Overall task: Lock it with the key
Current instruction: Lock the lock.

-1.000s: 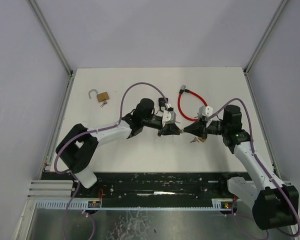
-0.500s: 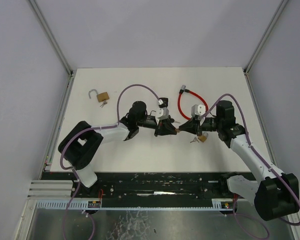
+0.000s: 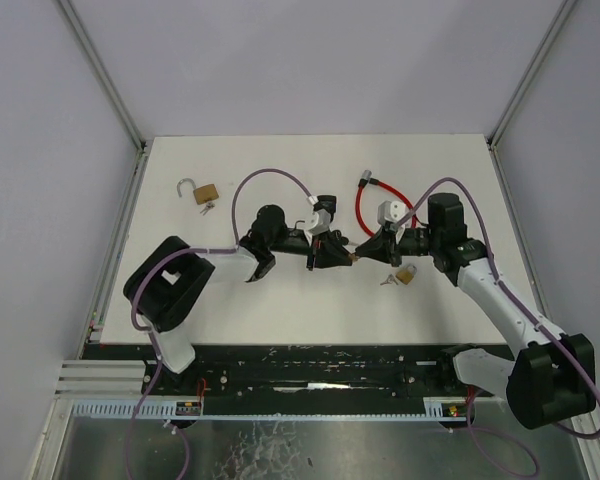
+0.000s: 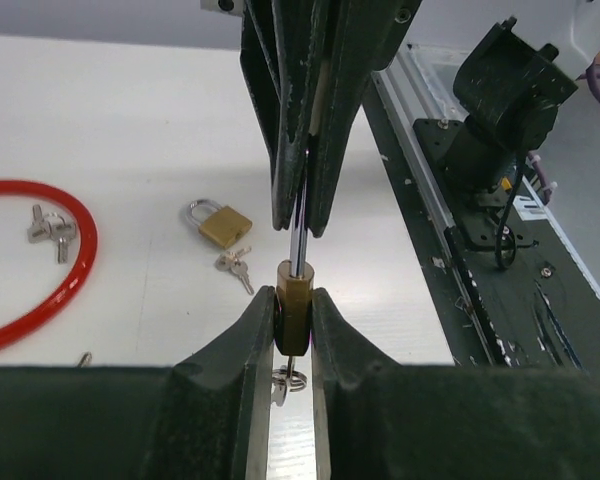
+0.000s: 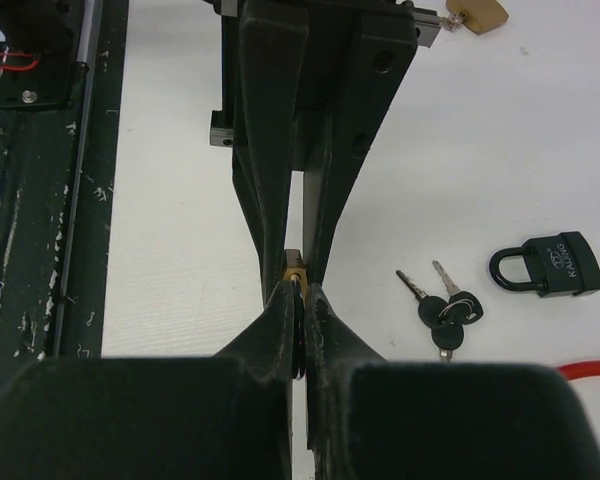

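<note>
The brass padlock (image 4: 293,305) is held above the middle of the table (image 4: 130,130), its body clamped in the left fingers (image 4: 248,345) and its shackle (image 4: 300,240) pinched by the right fingers (image 4: 280,130). A key ring (image 4: 290,380) hangs beneath. Whether it is locked cannot be told.

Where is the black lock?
In the right wrist view, the black lock lies on the white table at the picture's right, just right of a bunch of keys, not touching them.
</note>
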### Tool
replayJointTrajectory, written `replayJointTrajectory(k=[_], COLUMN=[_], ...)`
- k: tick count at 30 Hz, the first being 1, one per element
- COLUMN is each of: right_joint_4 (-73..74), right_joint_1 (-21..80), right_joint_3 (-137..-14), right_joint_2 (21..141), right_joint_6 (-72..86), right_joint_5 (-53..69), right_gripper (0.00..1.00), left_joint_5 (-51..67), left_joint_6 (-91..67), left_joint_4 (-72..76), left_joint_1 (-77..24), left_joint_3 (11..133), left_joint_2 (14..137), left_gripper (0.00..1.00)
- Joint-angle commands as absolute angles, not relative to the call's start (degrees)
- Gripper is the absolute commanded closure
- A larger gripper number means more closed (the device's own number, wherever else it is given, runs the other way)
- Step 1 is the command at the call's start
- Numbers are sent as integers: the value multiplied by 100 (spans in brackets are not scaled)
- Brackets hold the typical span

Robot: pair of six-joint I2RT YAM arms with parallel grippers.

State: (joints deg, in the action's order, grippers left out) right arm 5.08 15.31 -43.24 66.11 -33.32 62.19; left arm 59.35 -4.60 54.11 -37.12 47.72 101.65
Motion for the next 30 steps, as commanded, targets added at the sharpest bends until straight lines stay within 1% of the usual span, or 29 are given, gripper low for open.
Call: replayJointTrajectory(k=[1,4,8,11,15,18,21,24,26,30], right_joint_4=[1095,1106,1132,1140,1136,1168,1127,1180,1199,1171], right_joint_1=[1196,714,226,-23,-164,-258,-289,-298,-307,-316], right_joint_3=[-4444,-4482,-4493,-4535,-4510,-4511,-4451,-4430,-4407,-4360], right_joint_2=[6399,5887,5369,5170,5068,5046,5003,4997,4972,4972], right_joint_6=[-3227,-2976,-2785,-2650,-2615,-2604,-2608,-2700,-2754,-2755], right_joint_5=[6164,6567,6903,7108,7256,7418,7520,7691,7736,7754], right_gripper=[100,100,100,100,100,100,100,100,100,100], left_joint_5=[6144,5706,5404,5076,4891,4975,4808,4529,4284,4127], left_joint_6=[-807,-666,-291,32,374,356,433,849,1006,1212], left_joint_4=[7663,7443,6970,6900,6533,6530,6506,5721,5243,4521], left_joint_1=[-3894,-3902,-3902,-3902,-3900,-3907,-3996,-4165,-4273,-4446], left_joint_3=[4865,4616,4396,4053,3843,3823,3866,4106,4310,4720], left_joint_2=[9633,9380,9013,8631,8329,8369,8480,8530,8635,8892], left_gripper=[96,68,48,40,35,34,34,34,36,42])
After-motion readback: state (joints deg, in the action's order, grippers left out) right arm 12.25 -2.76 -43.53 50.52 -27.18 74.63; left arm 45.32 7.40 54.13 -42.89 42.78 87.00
